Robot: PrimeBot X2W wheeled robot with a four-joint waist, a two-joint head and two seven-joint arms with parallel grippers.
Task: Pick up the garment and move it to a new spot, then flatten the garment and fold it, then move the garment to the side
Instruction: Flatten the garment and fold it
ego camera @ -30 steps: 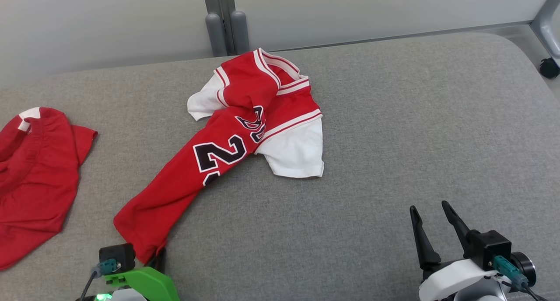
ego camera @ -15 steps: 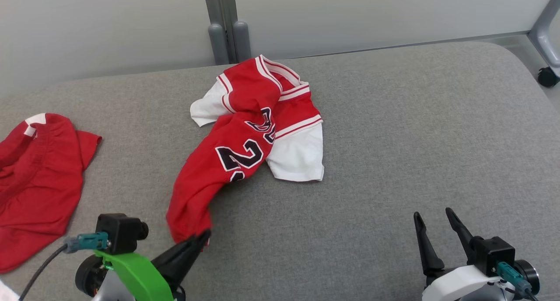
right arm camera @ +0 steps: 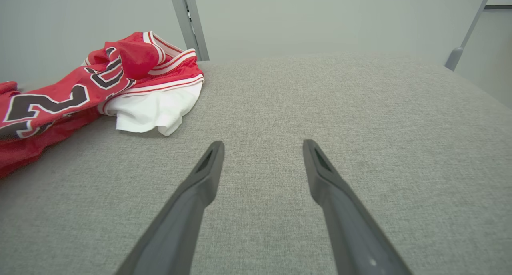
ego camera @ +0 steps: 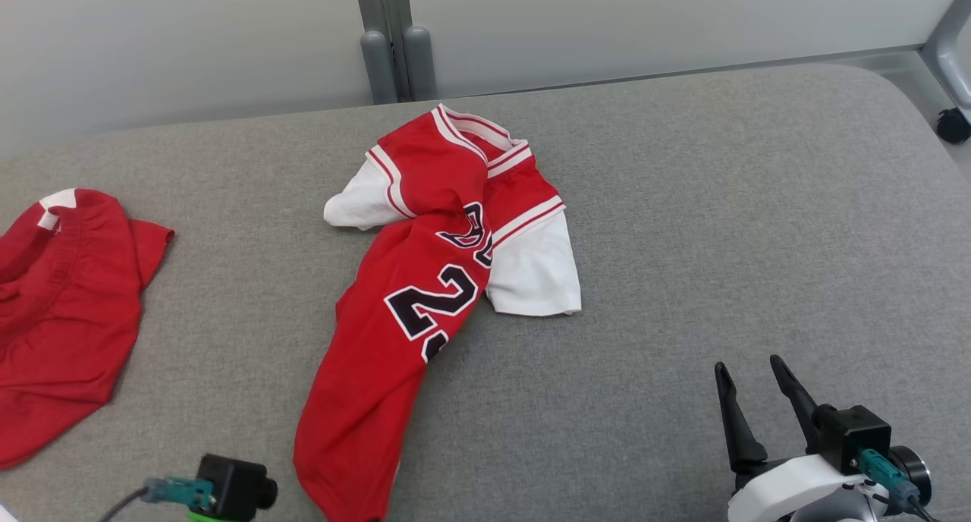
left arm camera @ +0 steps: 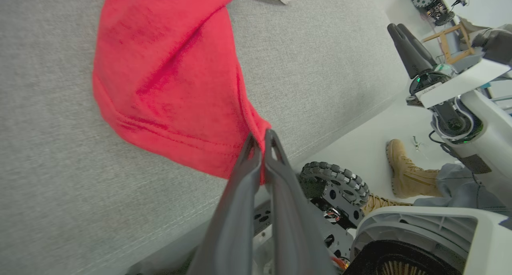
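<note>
Garment (ego camera: 425,279): a red jersey with white sleeves and black numerals, lying crumpled near the middle of the grey padded surface (ego camera: 721,203). Its collar is toward the far edge and its body is drawn out in a long strip toward the near edge. The left wrist view gives the grip: the left hand (left arm camera: 260,138), fingers pressed together, is clamped on the red hem at the surface's near edge. Below it are a robot wheel (left arm camera: 334,183) and a person's tan boot (left arm camera: 404,171) on the floor. The head view gives the layout: the right hand (ego camera: 747,366) is well apart from the garment at lower right, fingers spread and holding nothing. A second red garment (ego camera: 61,302) lies at the surface's left end.
</note>
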